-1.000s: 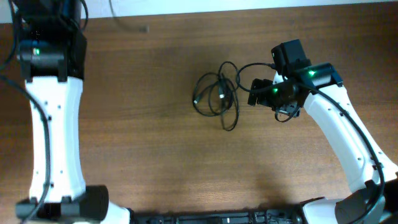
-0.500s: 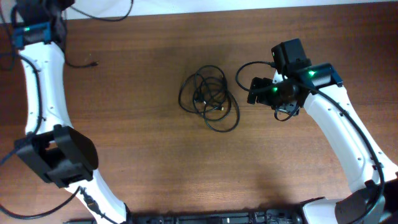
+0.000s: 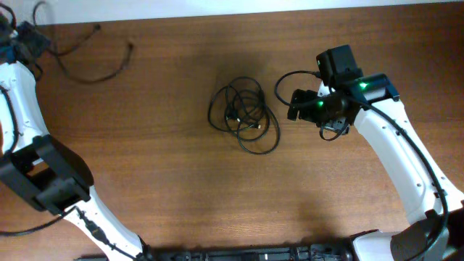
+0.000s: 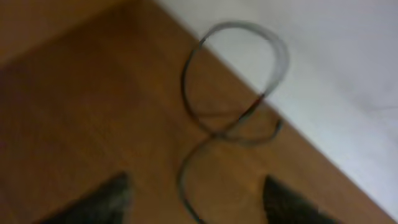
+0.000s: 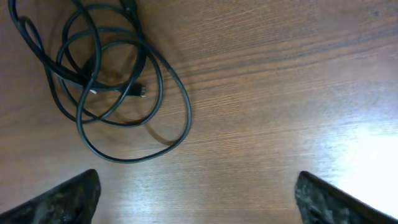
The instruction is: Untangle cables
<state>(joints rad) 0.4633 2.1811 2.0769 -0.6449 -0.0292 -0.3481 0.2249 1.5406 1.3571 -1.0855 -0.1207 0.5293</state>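
At upper left, one cable (image 3: pixel 94 79) lies alone by the left end effector (image 4: pixel 199 199), spread apart, holding nothing. Mid-frame on the bench (image 3: pixel 181 188), the tangle (image 3: pixel 243 116) is not undone yet; the right end effector (image 5: pixel 199 196) beside it gapes wide, empty.

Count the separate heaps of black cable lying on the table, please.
2: a tangled bundle in the middle of the table, and one loose cable near the far left edge. The number of cords inside the bundle is unclear.

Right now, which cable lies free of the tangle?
The lone cable at far left, curving loosely by itself; the others are knotted together in the tangle at centre.
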